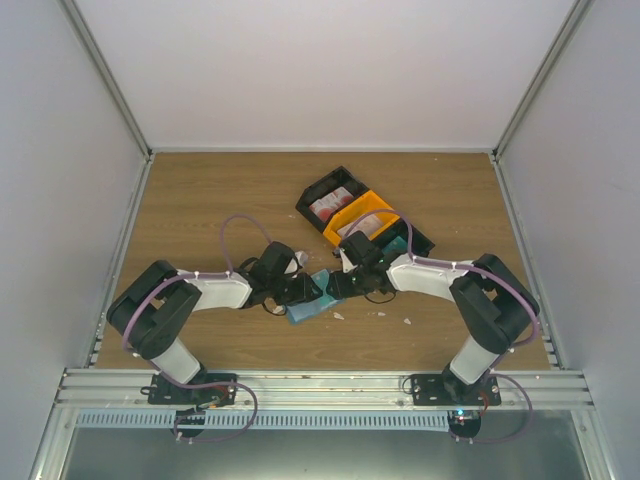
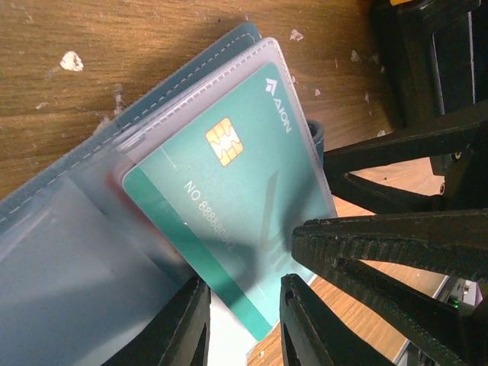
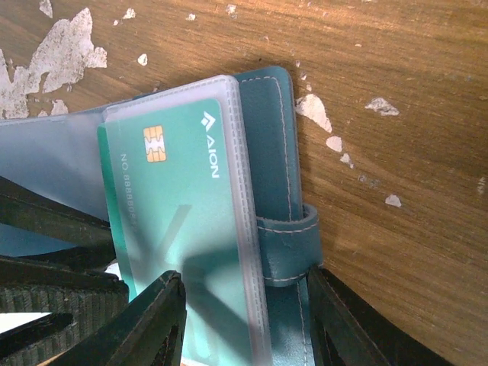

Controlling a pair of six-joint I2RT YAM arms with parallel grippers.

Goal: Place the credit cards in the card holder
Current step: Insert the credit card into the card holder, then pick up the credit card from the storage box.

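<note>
the blue card holder [image 1: 305, 308] lies open on the wooden counter [image 1: 200, 200], about midway between the left and right edges and nearer the near edge than the far one, with both arms meeting over it. a teal green credit card [image 2: 229, 221], with a gold chip [image 2: 225, 145] and the word "aion" on its face, sits partly inside the holder's clear plastic sleeve [image 2: 61, 252], most of it, chip included, under the plastic and a strip along its long edge sticking out toward the holder's middle. the left gripper [image 2: 244, 286] has its fingers drawn fairly close, with the protruding strip of the card and the sleeve's edge in the gap between them; i cannot tell from the wrist view whether the pads actually press on anything. the right gripper [image 3: 244, 278] has its fingers about half open, one over the card's face and the other over the wood at the holder's edge, just beside the stitched strap loop [image 3: 290, 248]; in the left wrist view its ribbed fingers reach in from the side, apart from each other, the lower one lying at the card's long edge. a black-and-orange three-compartment tray [image 1: 352, 220] stands tilted toward the far edge, right of centre and well apart from the holder. its far black compartment holds white cards with red blotches [image 1: 328, 208], and pale cards show in the orange middle one. small white flecks [image 3: 316, 110] dot the wood around the holder.
</note>
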